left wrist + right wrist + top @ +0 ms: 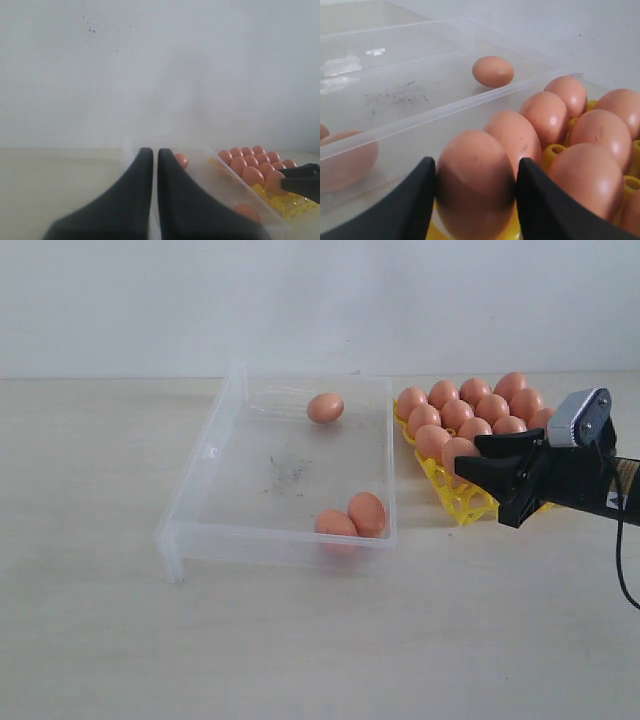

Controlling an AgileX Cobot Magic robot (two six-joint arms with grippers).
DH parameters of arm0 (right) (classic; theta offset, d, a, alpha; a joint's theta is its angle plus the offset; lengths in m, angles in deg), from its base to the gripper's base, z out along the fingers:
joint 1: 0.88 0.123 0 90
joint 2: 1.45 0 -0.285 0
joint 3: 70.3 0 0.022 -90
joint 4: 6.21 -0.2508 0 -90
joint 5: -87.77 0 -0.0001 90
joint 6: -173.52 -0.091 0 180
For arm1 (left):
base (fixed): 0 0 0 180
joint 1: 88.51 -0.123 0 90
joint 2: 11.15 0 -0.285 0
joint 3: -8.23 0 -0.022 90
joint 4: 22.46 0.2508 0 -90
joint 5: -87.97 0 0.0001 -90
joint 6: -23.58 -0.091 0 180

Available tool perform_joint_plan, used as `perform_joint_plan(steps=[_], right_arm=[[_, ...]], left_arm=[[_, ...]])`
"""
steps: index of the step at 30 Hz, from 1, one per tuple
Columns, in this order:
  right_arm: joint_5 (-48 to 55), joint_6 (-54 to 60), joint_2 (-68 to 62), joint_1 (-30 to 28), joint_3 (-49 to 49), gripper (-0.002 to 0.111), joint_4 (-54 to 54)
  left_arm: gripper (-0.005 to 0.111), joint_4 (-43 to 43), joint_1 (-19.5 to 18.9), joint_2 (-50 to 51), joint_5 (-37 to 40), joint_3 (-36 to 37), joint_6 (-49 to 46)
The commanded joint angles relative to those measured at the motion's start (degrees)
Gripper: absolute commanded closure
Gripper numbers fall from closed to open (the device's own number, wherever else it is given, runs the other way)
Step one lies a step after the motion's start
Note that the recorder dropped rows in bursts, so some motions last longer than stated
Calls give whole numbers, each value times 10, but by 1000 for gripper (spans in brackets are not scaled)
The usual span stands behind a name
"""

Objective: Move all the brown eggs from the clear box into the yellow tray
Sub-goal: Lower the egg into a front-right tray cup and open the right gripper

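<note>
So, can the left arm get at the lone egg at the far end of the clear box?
Probably yes. The box is open-topped, nothing covers that egg, and the right pincer is off at the tray gripping another egg. The left pincer is shut, so it must open first.

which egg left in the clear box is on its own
The egg at the far end of the clear box: it lies alone, while the other two eggs sit together at the near wall.
</note>
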Motion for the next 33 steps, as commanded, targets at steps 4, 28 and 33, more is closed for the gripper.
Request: perform_joint_plan(steps=[4,28,33], right_arm=[[-6,-11,-2,-2,2,108,-1],[-6,-18,5,-2,2,35,-29],[-6,-15,114,3,2,45,-25]], left_arm=[[103,2,-2,-2,-1,2,-2],[103,2,-2,-2,-1,2,-2],[103,2,-2,-2,-1,2,-2]])
